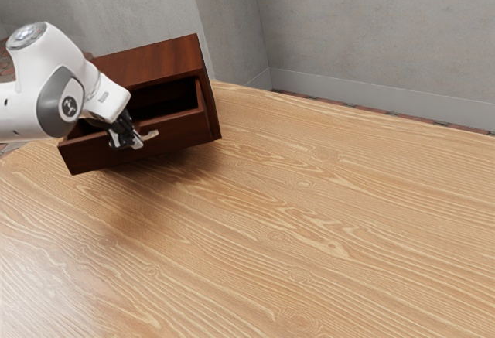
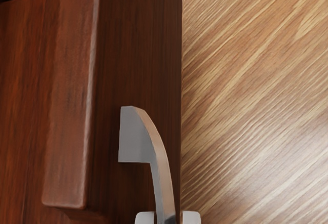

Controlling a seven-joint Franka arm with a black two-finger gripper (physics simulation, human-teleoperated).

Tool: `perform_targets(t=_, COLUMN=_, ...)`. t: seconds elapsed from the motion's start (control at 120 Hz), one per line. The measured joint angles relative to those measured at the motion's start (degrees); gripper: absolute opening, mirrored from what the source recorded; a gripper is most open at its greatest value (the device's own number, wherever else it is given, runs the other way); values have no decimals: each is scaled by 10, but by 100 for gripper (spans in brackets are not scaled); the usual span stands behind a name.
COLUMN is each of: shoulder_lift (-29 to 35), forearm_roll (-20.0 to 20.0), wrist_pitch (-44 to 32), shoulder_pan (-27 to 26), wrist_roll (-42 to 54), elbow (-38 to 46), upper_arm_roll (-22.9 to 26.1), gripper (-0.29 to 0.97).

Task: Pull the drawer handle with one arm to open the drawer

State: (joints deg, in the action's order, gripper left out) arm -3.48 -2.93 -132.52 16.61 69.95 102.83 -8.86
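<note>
Wood-grain table (image 1: 325, 222), grey wall (image 1: 371, 21) behind. Red-brown cabinet (image 1: 151, 63) sits at the exterior view's left, its drawer (image 1: 166, 131) partway out. I read my gripper (image 1: 128, 138) clamped on the curved grey handle (image 2: 148, 147).

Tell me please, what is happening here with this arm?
A robot arm is working on a wooden drawer. Its tool is closed on the grey handle at the drawer front. The drawer stands partly out of its cabinet, showing a dark inside. The cabinet rests on the table.
</note>
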Motion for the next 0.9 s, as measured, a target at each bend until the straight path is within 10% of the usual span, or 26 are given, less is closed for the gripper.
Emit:
perform_targets(t=0.733, shoulder_lift=78, forearm_roll=32, wrist_pitch=-32, shoulder_pan=16, wrist_roll=-33, elbow=90, upper_arm_roll=23, gripper=-9)
perform_targets(t=0.9, shoulder_lift=80, forearm_roll=30, wrist_pitch=-34, shoulder_pan=-7, wrist_roll=-35, elbow=90, upper_arm_roll=24, gripper=21)
